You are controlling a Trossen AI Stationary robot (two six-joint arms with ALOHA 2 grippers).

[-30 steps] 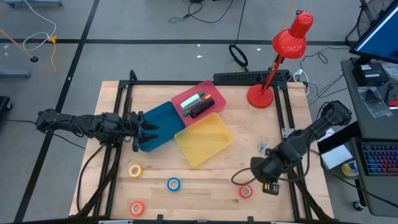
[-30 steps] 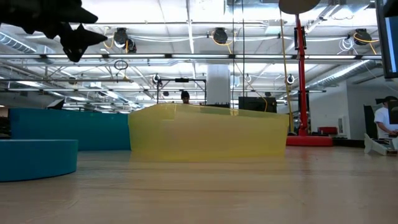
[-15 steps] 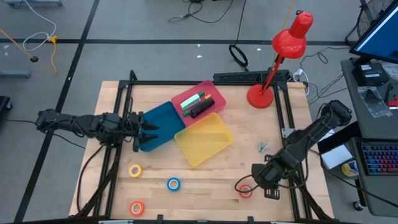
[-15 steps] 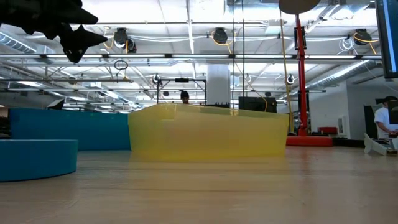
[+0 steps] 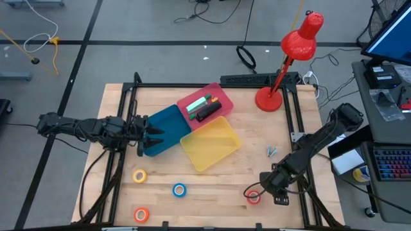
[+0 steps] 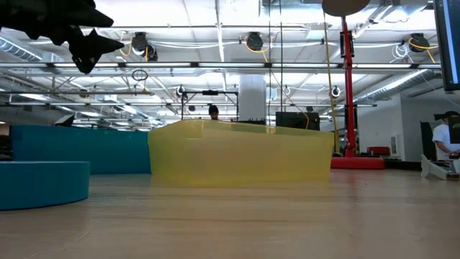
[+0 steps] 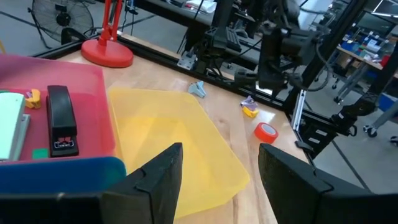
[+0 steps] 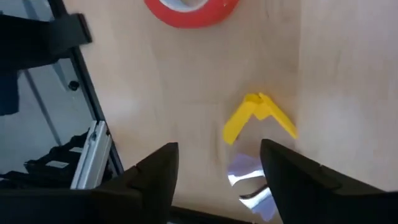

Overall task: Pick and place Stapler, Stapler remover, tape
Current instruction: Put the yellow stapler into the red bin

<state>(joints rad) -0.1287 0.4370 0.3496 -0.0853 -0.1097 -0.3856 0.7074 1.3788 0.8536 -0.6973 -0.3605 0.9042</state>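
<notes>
Our right gripper [image 5: 277, 190] hangs low at the table's near right corner with its fingers [image 8: 149, 180] spread and nothing between them. Just ahead of it lies the red tape roll [image 8: 191, 11], flat on the wood, its hole facing up, so we judge any grip must span the ring rather than follow a long axis. Between fingers and roll sits a small yellow bent piece [image 8: 258, 115], which could get in the way. Beside this spot the table's black frame rail [image 8: 37, 37] leaves little room on that side. Our left gripper [image 5: 154, 136] waits open over the blue bin [image 5: 164, 125], well apart from this roll; the yellow [image 5: 139, 175], blue [image 5: 179, 189] and orange [image 5: 141, 214] rolls lie nearer it.
</notes>
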